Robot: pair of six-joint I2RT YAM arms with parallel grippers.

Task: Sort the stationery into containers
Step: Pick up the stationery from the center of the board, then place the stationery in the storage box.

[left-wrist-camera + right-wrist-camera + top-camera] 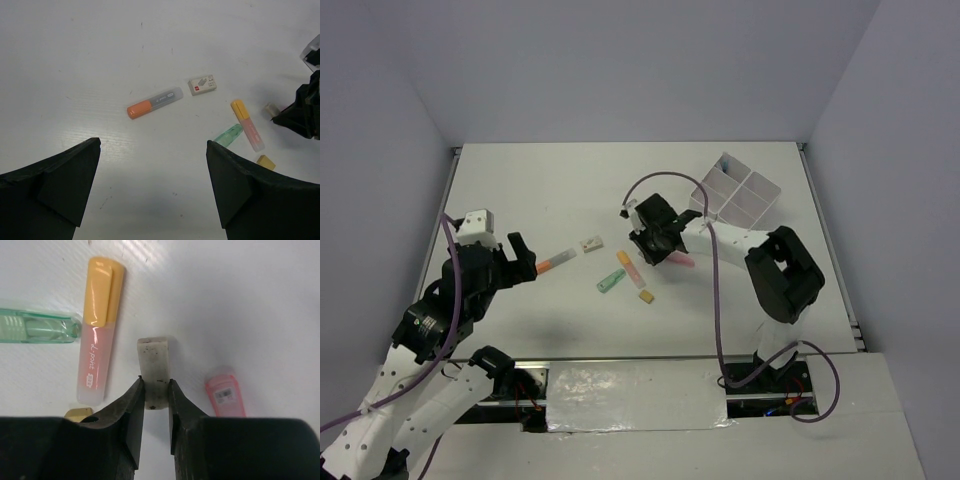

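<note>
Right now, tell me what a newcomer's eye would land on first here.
The right gripper at mid-table, pinching a small white eraser beside an orange-capped marker. Then the left gripper, jaws wide open, hanging near an orange marker. The white four-compartment box sits at the far right.

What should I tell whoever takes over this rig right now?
Left gripper: open, above the table near the orange marker.
Right gripper: shut on a white eraser.
Loose on the table: orange marker, wrapped eraser, yellow-capped marker, green marker, yellow eraser, pink marker.
Done: something blue sits in the box's far compartment.
Left: the held eraser and all loose items go into the box.
</note>
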